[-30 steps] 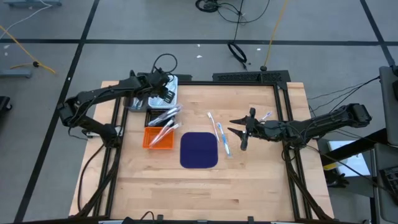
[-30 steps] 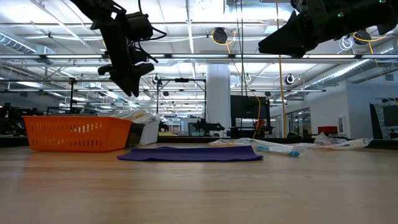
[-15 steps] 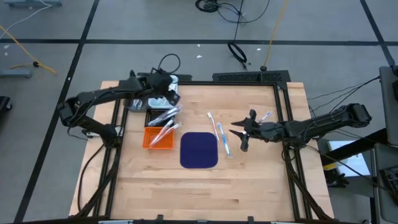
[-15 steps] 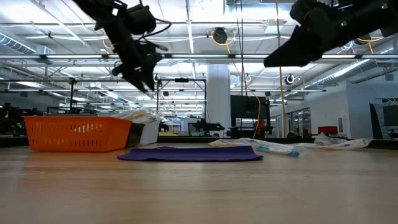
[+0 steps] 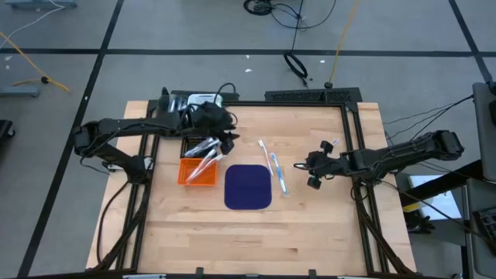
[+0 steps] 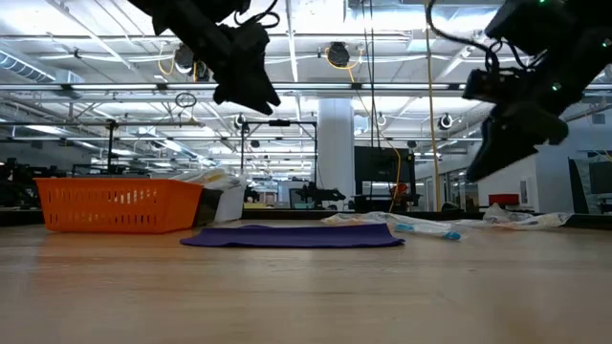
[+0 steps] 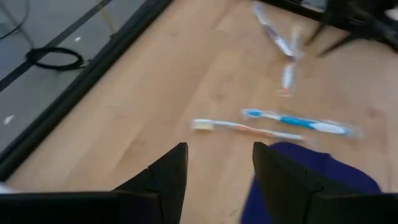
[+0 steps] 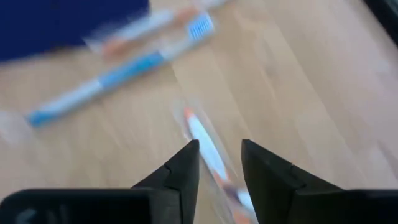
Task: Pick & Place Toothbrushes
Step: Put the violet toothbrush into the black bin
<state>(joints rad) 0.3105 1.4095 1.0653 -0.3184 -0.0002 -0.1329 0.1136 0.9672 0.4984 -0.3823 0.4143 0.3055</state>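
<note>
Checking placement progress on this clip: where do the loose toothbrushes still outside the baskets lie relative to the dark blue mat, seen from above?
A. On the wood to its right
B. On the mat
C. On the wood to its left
A: the loose toothbrushes lie on bare wood right of the mat, not on it.

Three baskets (image 5: 198, 170), one dark blue mat (image 5: 248, 187), four toothbrushes (image 5: 277, 172) loose on the table (image 5: 310, 225), several more in the baskets.
</note>
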